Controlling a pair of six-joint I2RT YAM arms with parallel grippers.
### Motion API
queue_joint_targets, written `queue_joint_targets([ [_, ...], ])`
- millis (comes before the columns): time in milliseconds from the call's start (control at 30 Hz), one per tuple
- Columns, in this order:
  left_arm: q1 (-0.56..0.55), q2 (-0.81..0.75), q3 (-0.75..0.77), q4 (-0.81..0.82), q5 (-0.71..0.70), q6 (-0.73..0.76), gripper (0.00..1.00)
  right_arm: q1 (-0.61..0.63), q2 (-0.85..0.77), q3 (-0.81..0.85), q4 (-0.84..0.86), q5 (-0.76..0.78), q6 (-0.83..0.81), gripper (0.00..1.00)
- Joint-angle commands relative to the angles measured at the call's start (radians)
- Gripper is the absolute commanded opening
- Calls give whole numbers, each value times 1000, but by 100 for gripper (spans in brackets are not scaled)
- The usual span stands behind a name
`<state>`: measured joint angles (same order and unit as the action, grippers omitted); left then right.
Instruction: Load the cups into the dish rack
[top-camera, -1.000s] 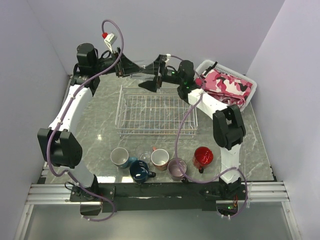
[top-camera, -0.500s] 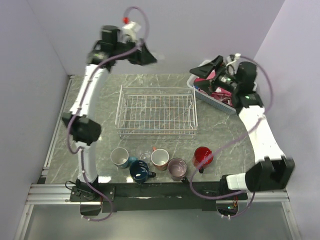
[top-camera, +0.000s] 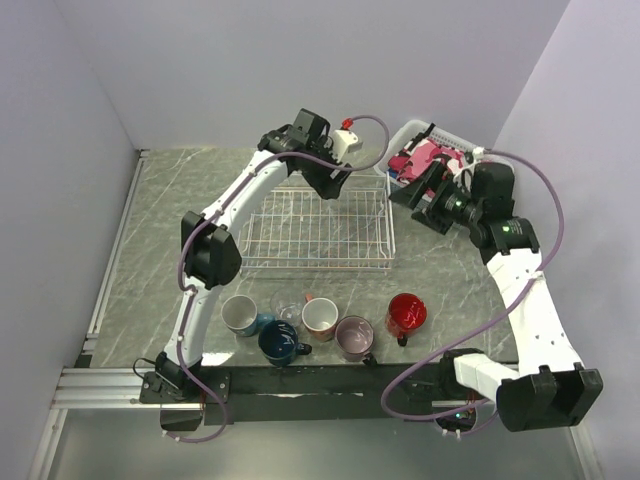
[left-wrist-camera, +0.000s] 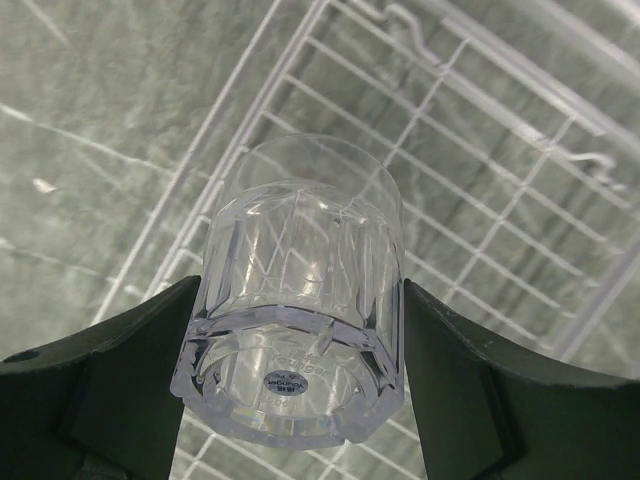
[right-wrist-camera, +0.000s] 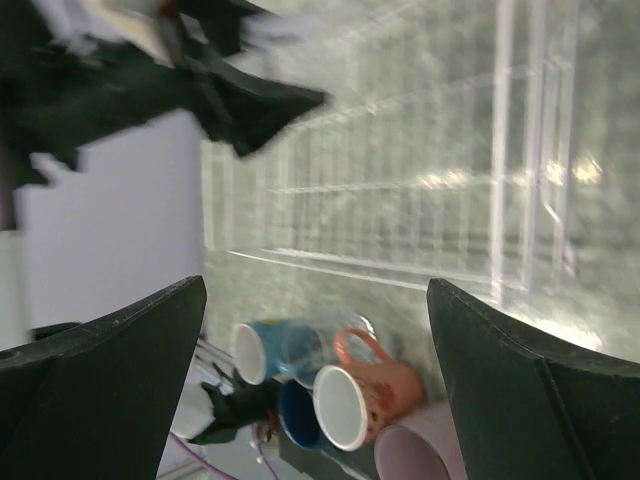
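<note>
My left gripper is shut on a small clear glass and holds it, base toward the camera, above the wire dish rack; its grid lies below the glass. My right gripper is open and empty, up in the air beside the rack's right back corner. Near the front edge stand a teal-blue mug, a second clear glass, a navy mug, a salmon-orange mug, a mauve mug and a red mug. The right wrist view shows the salmon mug between its spread fingers.
A white plastic basket with pink cloth stands at the back right, close behind my right arm. Purple cables loop from both arms. The grey marbled table is walled on three sides.
My left arm has swung from high at the back down over the rack's back right part with the glass. My right gripper has drawn away to the right, near the basket.
</note>
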<state>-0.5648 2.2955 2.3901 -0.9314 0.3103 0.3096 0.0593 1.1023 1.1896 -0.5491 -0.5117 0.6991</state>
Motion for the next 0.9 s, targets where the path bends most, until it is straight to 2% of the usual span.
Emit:
queue_joint_targets([
  [0,-23,-18,-9,65,-71,138,1,-7,-56,-39,-26,59,-52,100],
  [433,-76,7,-202,178,-129,195,1,-10,-156,-154,-8,65,-20,100],
  [467,-76,7,-210,186,-140,194,4,-10,-159,-157,-6,61,-18,100],
  [533,-76,7,-218,192,-135,191,44,-10,-165,-166,-2,58,-13,100],
  [600,-76,4,-220,201,-137,175,94,-12,-177,-182,9,52,-9,100],
  [633,-76,4,-220,218,-139,169,97,-9,-180,-188,14,50,-1,100],
  [867,-61,-16,-180,287,-160,108,97,-10,-171,-179,5,48,-24,100],
])
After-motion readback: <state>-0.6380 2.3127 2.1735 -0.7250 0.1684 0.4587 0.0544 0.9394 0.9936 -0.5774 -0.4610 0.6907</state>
